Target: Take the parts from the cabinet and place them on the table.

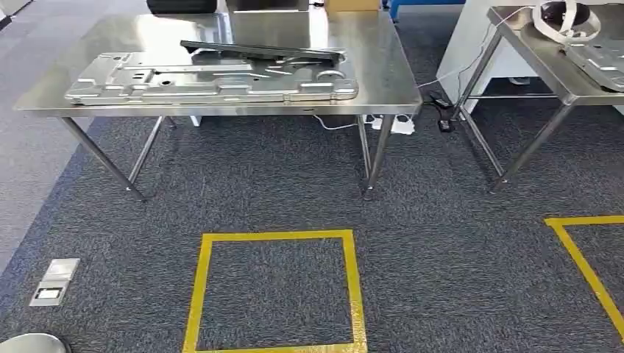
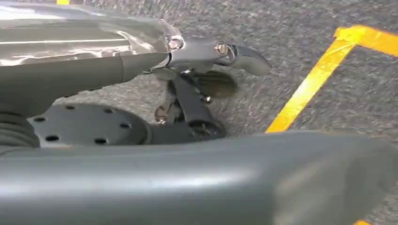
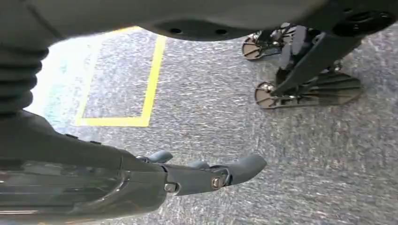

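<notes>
Parts lie on a steel desk [image 1: 383, 81] straight ahead in the head view: a large, flat, silver metal panel [image 1: 210, 79] with stamped ribs and holes stretches across most of the desktop, and a long dark metal bar [image 1: 261, 51] rests across its far edge, touching it. Grey carpet [image 1: 279, 184] covers the floor, with a square of yellow tape [image 1: 200, 287] marked on it in front of the desk. A second steel desk [image 1: 544, 55] stands to the right, well apart, carrying another silver metal piece [image 1: 600, 62] and a white looped strap [image 1: 566, 22]. White and black cables [image 1: 434, 99] trail on the floor between the two desks. A small metal floor socket [image 1: 55, 281] sits in the carpet at lower left.

In the left wrist view, the left robot hand [image 2: 206, 56] hangs over the carpet beside yellow tape, fingers extended and holding nothing. In the right wrist view, the right robot hand [image 3: 206, 176] also hangs over the carpet, fingers stretched out and apart, holding nothing.
</notes>
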Robot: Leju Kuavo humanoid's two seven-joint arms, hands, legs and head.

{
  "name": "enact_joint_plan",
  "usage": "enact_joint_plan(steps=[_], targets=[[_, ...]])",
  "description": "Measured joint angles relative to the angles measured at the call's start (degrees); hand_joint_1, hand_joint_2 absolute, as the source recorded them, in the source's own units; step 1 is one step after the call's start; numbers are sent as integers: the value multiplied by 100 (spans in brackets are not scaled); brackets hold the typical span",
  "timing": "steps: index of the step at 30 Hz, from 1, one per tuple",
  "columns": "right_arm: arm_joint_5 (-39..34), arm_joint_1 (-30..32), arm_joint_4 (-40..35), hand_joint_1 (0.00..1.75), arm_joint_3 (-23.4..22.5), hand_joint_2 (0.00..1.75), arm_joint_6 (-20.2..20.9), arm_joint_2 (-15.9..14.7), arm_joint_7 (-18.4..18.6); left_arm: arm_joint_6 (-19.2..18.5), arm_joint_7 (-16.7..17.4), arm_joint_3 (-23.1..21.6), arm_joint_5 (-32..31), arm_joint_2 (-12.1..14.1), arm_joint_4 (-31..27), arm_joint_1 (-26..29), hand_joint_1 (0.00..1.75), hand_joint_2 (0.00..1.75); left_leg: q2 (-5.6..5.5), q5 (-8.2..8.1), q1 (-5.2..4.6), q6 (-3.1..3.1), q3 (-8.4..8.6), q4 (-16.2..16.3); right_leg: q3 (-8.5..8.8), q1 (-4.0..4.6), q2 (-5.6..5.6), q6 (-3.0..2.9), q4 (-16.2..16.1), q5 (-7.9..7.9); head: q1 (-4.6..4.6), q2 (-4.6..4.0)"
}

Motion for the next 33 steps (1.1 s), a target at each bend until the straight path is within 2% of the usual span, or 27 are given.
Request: enact_joint_plan(steps=[3,4,5,6,8,9,10,11,12,13,14,15,16,17,18,19,20,21,23,24,25,26,27,29,30,33], targets=[[57,-21,2,0,-5,175,68,0,-2,15,88,-2,11,0,0,11,0,175,2,-1,-26,111,-72,2,-49,-16,-5,123,-29,77,6,0],[74,-21,2,0,-7,175,79,0,-11,22,114,0,11,0,0,20,0,175,5,50,-13,184,-84,-42,-60,-17,0,167,-24,75,6,0],[83,-22,2,0,-9,175,81,0,-24,22,127,0,11,0,0,14,0,175,29,81,6,229,-99,-56,-94,-30,11,179,66,-51,6,0],[98,-27,2,0,-9,175,83,0,-39,26,130,0,16,2,0,5,0,175,30,104,4,271,-127,-55,-195,-25,15,169,323,-280,13,0],[103,-22,7,0,-13,175,101,0,-92,13,169,0,11,0,0,13,0,175,47,130,-32,310,-174,-49,-581,-26,25,172,1293,-800,11,0],[107,-16,9,0,-20,175,99,0,-105,2,190,0,13,-2,0,19,0,175,62,137,-49,318,-195,-39,-736,-20,30,173,1717,-947,11,0],[107,8,15,0,-22,175,101,0,-114,-2,215,-9,24,-2,0,20,0,175,68,140,-57,322,-208,-29,-772,-19,30,173,1859,-946,11,0],[99,43,37,0,-22,175,101,0,-122,0,221,-72,77,0,-9,19,0,175,67,140,-60,322,-213,-16,-679,-19,30,169,1746,-844,11,0],[70,84,39,0,-15,175,98,-2,-122,11,235,-184,169,4,-44,13,0,175,63,138,-61,320,-211,1,-431,-19,29,159,1336,-612,11,0],[40,116,41,0,0,175,98,-4,-122,37,260,-333,273,9,-81,5,0,175,57,130,-61,312,-207,23,-134,-20,27,150,769,-357,11,0],[-2,158,44,0,13,175,98,-7,-122,59,287,-451,392,13,-115,1,0,175,53,108,-62,279,-220,58,129,-21,26,127,226,-152,11,0],[-46,184,50,0,28,175,98,-7,-122,74,307,-575,497,28,-144,2,0,175,54,77,-117,232,-253,112,183,-2,27,117,76,-227,13,0],[-81,203,57,0,46,175,98,-7,-122,107,333,-678,586,46,-171,6,0,175,52,76,-109,212,-280,128,168,-8,38,94,60,-237,9,0],[-133,239,57,0,83,175,98,-7,-122,125,357,-840,716,61,-197,17,0,0,54,88,-106,189,-293,126,138,0,47,76,80,-232,6,0],[-183,279,57,0,124,175,99,-7,-122,153,392,-991,837,72,-214,26,0,0,54,101,-90,165,-292,124,130,16,48,60,89,-231,6,0],[-230,302,55,0,155,0,98,-7,-122,177,416,-1144,954,94,-225,43,0,0,52,98,-85,141,-292,132,124,-1,42,25,70,-212,6,0],[-281,310,44,0,190,0,96,-7,-122,214,440,-1304,1077,129,-241,79,0,0,39,15,-76,108,-301,181,122,-30,16,-12,57,-189,6,0],[-332,311,15,0,225,0,81,-7,-122,229,466,-1459,1186,133,-243,118,0,0,29,-175,-69,70,-386,382,102,-34,19,-46,58,-181,0,0],[-415,304,-48,0,306,0,81,-9,-122,277,527,-1773,1418,159,-243,209,0,0,23,-657,-36,8,-759,1254,65,-25,9,-74,61,-166,0,0],[-465,300,-92,0,343,0,81,-9,-122,299,542,-1904,1514,164,-243,265,0,0,21,-816,-32,-7,-939,1677,52,-20,0,-82,63,-161,0,0],[-512,293,-151,0,389,0,77,-9,-122,321,576,-2097,1634,175,-243,342,0,0,19,-842,-28,-9,-1024,1907,49,-16,-8,-85,64,-159,0,0],[-555,281,-210,0,433,0,72,-9,-122,350,602,-2239,1755,179,-243,424,0,0,18,-736,-28,-6,-965,1821,53,-14,-8,-85,64,-158,0,0],[-601,263,-287,0,470,0,68,-9,-120,363,637,-2376,1852,190,-240,505,0,0,16,-509,-30,7,-791,1475,61,-11,-4,-85,65,-158,0,0],[-686,220,-434,0,561,0,63,-9,-122,415,678,-2672,2061,214,-240,628,0,0,11,6,-38,72,-287,441,90,-2,1,-82,64,-159,0,0],[-730,203,-492,0,608,0,61,-7,-122,431,707,-2836,2173,238,-240,683,0,0,6,-8,-57,117,-135,138,83,4,-11,-64,63,-154,4,0],[-872,177,-643,0,747,0,46,-7,-122,509,774,-3330,2511,284,-240,813,0,0,8,14,-98,152,-178,91,38,1,-16,41,60,-121,4,0]])
